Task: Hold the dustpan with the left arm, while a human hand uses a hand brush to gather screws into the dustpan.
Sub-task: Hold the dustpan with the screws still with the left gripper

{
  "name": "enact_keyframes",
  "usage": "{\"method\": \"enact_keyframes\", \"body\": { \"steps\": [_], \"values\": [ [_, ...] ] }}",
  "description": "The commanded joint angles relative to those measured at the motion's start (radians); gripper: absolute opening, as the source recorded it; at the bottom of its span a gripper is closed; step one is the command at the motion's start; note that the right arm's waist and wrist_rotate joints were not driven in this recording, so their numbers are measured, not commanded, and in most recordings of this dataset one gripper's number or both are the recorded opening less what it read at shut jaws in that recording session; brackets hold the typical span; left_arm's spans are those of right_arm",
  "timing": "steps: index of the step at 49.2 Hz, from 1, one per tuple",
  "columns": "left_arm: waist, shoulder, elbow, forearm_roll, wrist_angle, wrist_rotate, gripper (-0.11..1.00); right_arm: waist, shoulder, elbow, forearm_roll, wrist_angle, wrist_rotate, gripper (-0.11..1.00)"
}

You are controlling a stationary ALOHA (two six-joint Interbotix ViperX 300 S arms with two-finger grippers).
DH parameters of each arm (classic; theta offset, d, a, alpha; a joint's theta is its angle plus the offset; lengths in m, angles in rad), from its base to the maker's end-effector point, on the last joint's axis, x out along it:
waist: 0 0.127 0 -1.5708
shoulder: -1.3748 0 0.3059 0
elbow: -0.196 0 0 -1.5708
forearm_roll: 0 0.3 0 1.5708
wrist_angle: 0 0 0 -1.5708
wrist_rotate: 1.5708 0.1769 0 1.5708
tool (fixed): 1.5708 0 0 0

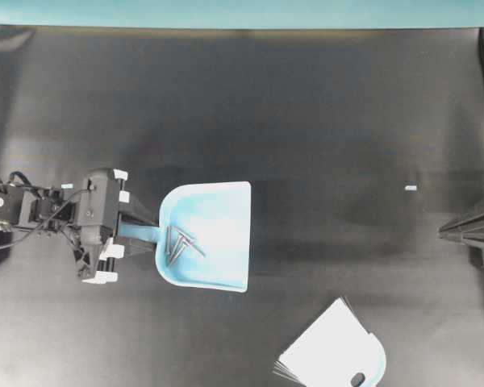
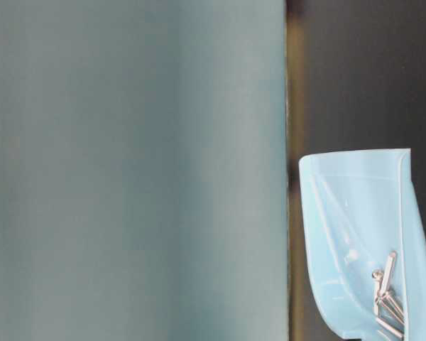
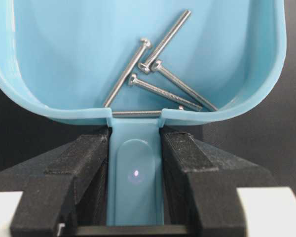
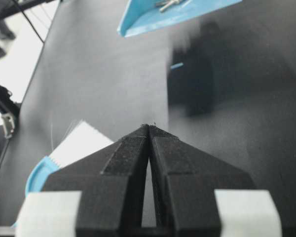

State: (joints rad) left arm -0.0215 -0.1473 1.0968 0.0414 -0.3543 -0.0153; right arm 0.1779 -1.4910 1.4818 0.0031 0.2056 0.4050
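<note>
Five screws (image 3: 158, 74) countable from wrist, perhaps fewer overhead, dustpan (image 1: 218, 211).

Light blue dustpan (image 1: 218, 211) at centre of the tabletop, mouth toward 3 o'clock, handle clamped in the left hand (image 1: 133, 232). About five silver screws (image 1: 180, 243) lie inside. Hand brush (image 1: 335, 347) lies at 5 o'clock.

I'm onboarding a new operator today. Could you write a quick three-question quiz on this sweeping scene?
1. True or false: the screws already lie inside the dustpan.
2. What does the left end effector clamp? A) the pan's handle B) the hand brush C) nothing
3. Where does the hand brush lie?

Key:
1. True
2. A
3. On the black table, apart from the dustpan, with no hand on it.
</note>
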Motion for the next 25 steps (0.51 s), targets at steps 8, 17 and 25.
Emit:
{"method": "enact_keyframes", "body": {
  "steps": [8, 17, 25],
  "values": [
    [-0.008, -0.012, -0.011, 0.003, 0.032, -0.005, 0.3, 0.0, 0.003, -0.005, 0.002, -0.006, -0.002, 0.0],
    [-0.02, -0.012, -0.009, 0.003, 0.034, -0.002, 0.3, 0.0, 0.003, -0.005, 0.002, -0.006, -0.002, 0.0],
    [-0.026, -0.014, -0.006, 0.003, 0.034, -0.003, 0.3, 0.0, 0.003, -0.005, 0.002, -0.005, 0.0, 0.0]
  ]
}}
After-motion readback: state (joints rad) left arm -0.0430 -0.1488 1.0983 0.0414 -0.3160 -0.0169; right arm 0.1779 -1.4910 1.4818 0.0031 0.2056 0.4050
